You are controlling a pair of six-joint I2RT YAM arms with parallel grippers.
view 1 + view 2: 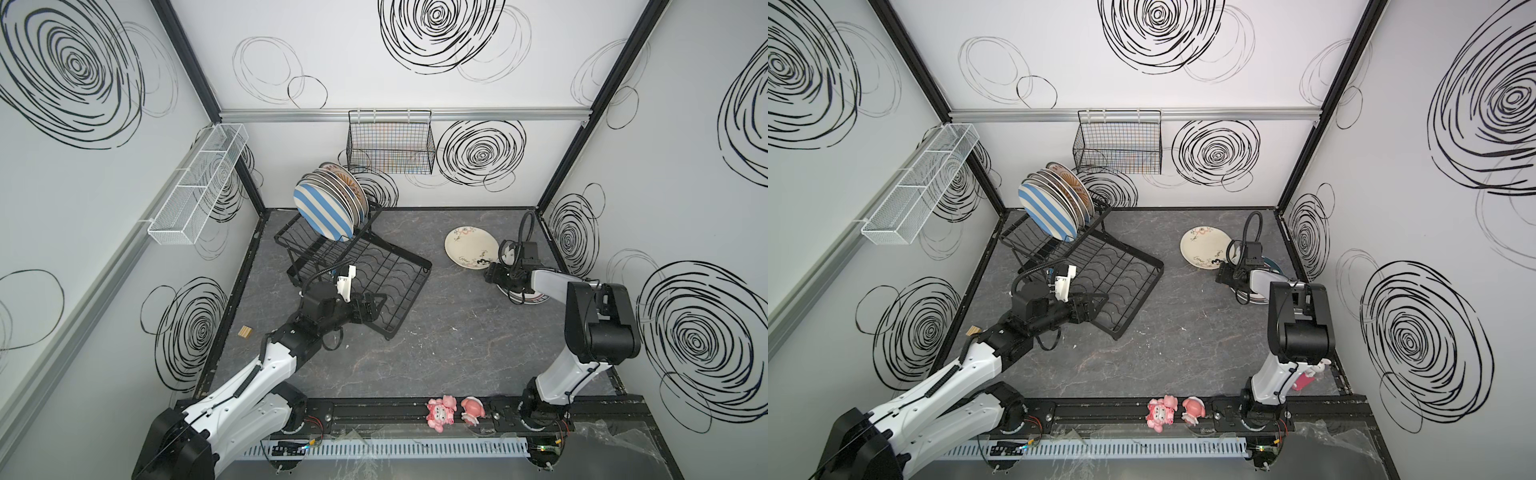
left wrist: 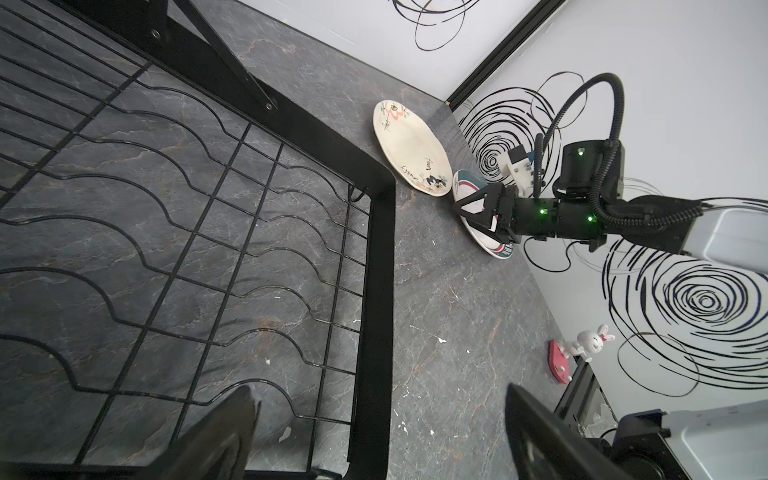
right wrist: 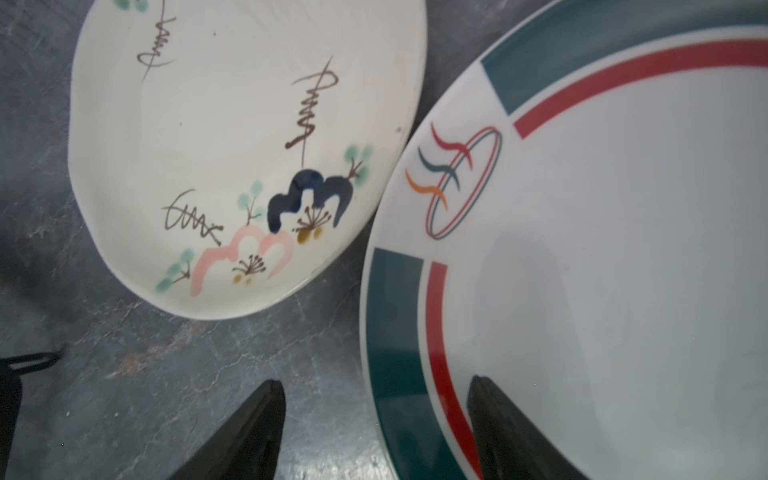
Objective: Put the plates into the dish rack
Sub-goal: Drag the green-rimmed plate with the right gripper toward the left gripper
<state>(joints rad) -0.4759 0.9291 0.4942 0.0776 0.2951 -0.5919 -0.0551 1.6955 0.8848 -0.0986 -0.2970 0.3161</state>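
The black wire dish rack (image 1: pixel 386 270) (image 1: pixel 1121 270) stands at the back left, with several plates upright in its raised basket and a blue-striped plate (image 1: pixel 322 212) in front. Two plates lie flat at the back right: a cream plate with small drawings (image 1: pixel 469 245) (image 3: pixel 232 145) and a teal-rimmed plate (image 3: pixel 602 249) (image 2: pixel 467 187). My right gripper (image 3: pixel 374 380) (image 1: pixel 490 270) is open and straddles the teal plate's rim, one finger over the table and the other over the plate. My left gripper (image 2: pixel 379 390) (image 1: pixel 380 301) hangs open and empty over the lower tray's edge (image 2: pixel 380 249).
A black fine-grid basket (image 1: pixel 390 145) hangs on the back wall and a white mesh basket (image 1: pixel 199 183) on the left wall. Pink figurines (image 1: pixel 440 411) sit at the front rail. A small wooden block (image 1: pixel 245 331) lies at the left, and a bunny figurine (image 2: pixel 590 343) stands by the right wall.
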